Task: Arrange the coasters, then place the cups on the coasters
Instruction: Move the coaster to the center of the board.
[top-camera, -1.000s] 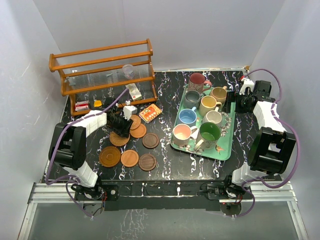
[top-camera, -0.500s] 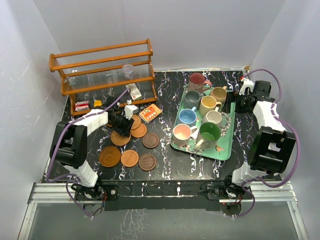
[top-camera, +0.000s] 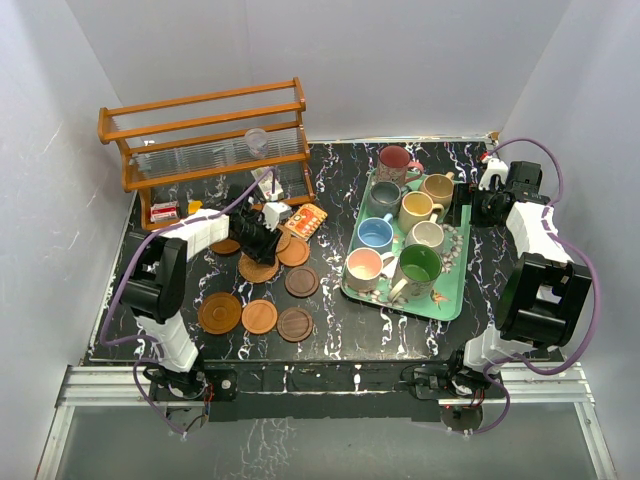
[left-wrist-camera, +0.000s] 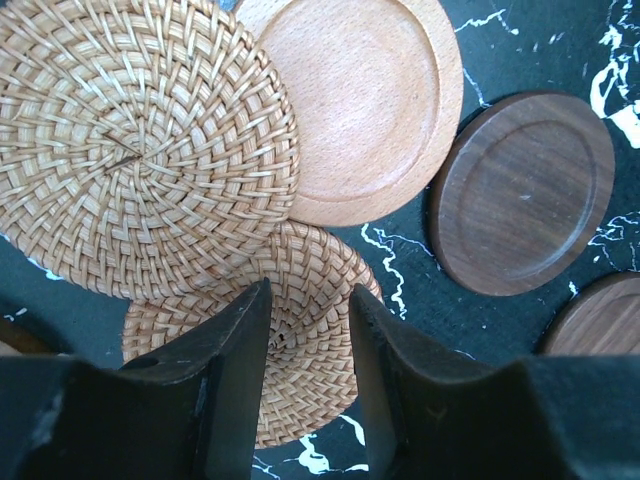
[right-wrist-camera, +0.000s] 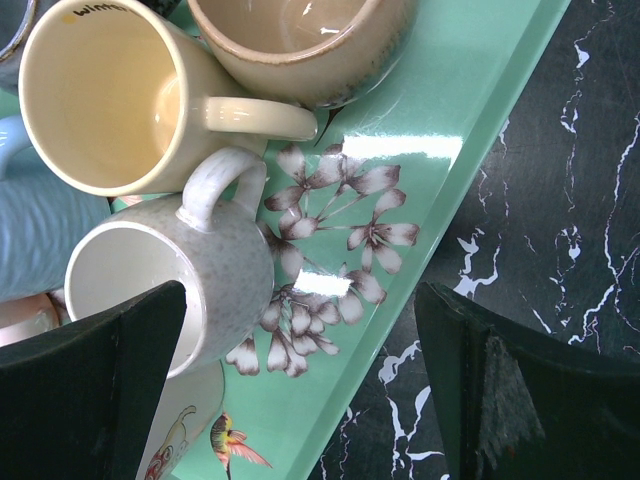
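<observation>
I'm on the coaster-arranging step: left gripper (left-wrist-camera: 308, 295), narrowed to a slim gap and pinching nothing, presses down on the small woven coaster (left-wrist-camera: 322, 258), which lies partly under the bigger woven coaster (left-wrist-camera: 130, 140) on the surface (top-camera: 340, 330), while the right gripper (right-wrist-camera: 300, 300) sits spread wide by the cups (top-camera: 416, 262) on the tray (right-wrist-camera: 470, 120), so next I reckon I nip that rim.

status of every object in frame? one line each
left gripper: jaws narrowly apart, pressing on lower woven coaster, grip unclear
right gripper: wide open, empty
upper woven coaster: overlapping lower one and light wooden coaster
dark coaster: lying flat, bare
mugs: eight, upright on tray, none on coasters
</observation>
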